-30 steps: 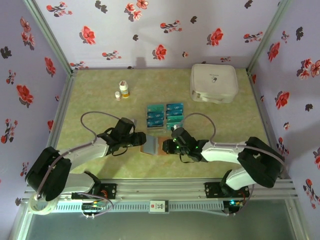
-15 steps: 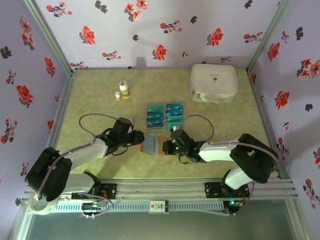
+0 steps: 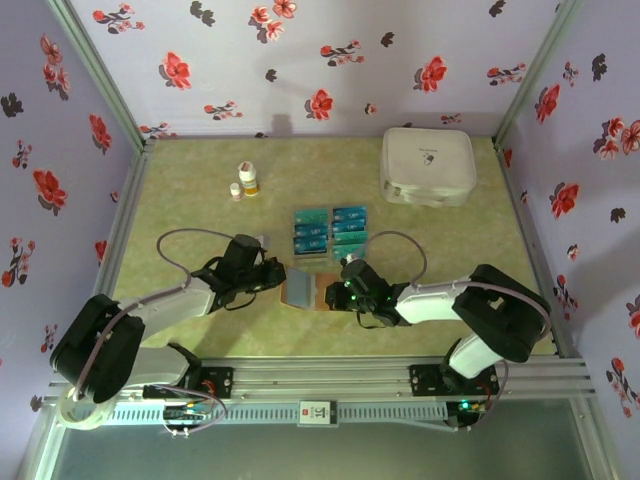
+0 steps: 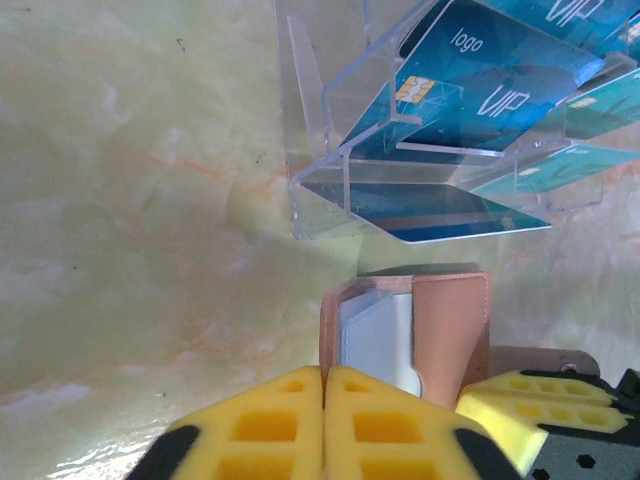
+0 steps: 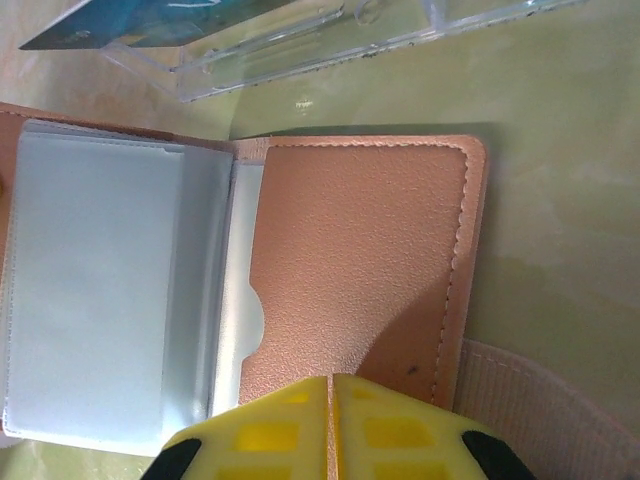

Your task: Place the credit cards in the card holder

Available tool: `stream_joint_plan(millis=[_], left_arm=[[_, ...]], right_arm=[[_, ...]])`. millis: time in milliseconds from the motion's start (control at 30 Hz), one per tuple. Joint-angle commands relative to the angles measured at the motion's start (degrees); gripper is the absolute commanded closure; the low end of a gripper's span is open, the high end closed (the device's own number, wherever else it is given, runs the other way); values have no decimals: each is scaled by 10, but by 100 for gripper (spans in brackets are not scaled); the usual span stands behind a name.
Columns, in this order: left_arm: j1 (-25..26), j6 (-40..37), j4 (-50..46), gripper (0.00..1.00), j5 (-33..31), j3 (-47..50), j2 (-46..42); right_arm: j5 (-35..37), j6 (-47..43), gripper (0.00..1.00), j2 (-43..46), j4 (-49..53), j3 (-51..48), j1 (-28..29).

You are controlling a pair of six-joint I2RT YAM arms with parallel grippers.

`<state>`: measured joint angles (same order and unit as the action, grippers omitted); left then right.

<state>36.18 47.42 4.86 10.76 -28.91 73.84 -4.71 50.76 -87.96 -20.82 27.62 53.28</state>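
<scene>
Mid-table toward near edge: card holder [image 3: 303, 291] lies open, sleeves empty. Credit cards [image 3: 330, 232] in clear rack [image 4: 330, 170] just behind it, none loaded. Left gripper [image 4: 325, 378] and right gripper [image 5: 330, 385] closed, pads together at holder's flaps, no visible grip. Whole task left

Teal credit cards [image 4: 480, 80], brown card holder [image 5: 360, 270] — lining [image 5: 90, 290] seemingly pale grey.

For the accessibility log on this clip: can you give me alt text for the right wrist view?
An open brown card holder lies on the green table, its clear sleeves to the left, with the right end effector shut at its near edge. A clear stand holding a teal credit card sits beyond it.
</scene>
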Motion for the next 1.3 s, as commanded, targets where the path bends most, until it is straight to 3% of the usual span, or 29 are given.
stream_joint_plan(millis=[0,433,833,1267], left_arm=[[-4,-2,16,100,12,4,-9],[17,47,80,100,56,-18,13],[16,57,57,100,35,-20,1],[78,85,94,100,35,-66,39]], right_arm=[[12,11,90,-15,-10,-9,2],[-9,14,91,-54,-34,6,2],[9,-8,88,24,37,-4,-19],[-23,10,95,-70,-36,3,-18]])
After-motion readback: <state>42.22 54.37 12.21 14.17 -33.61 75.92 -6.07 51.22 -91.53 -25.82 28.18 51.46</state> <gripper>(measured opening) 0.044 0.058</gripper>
